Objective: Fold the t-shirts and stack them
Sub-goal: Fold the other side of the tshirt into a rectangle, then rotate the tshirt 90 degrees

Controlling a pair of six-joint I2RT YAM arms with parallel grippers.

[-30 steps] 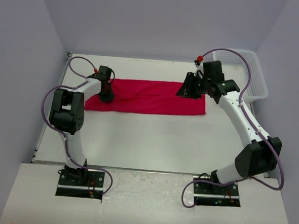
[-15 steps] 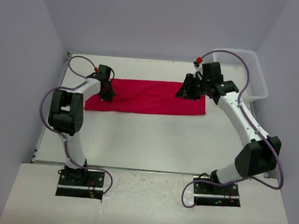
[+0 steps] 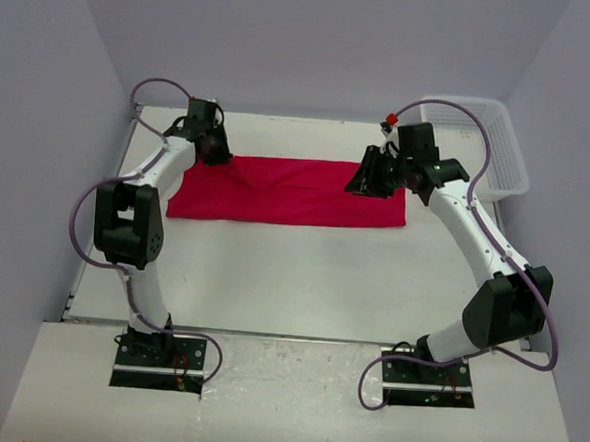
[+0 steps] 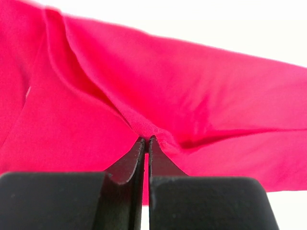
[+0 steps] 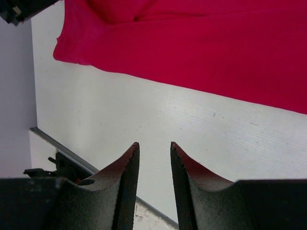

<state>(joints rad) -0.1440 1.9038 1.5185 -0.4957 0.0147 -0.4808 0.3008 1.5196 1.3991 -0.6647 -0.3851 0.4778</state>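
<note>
A: Where is the t-shirt [image 3: 297, 193] laid?
B: On the worktop [image 3: 292, 271], a fold pinched by the closed left end effector [image 4: 145, 140]; the right end effector [image 5: 154, 146] is ajar, empty.
A: Risk?
B: So thin a pinch may be lost if tugged.

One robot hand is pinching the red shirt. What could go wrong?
The left fingers pinch only a thin ridge of the t-shirt, so it might slip free when pulled. The right fingers are open and hold nothing, so pulling from one side alone could bunch the cloth instead of folding it neatly.
</note>
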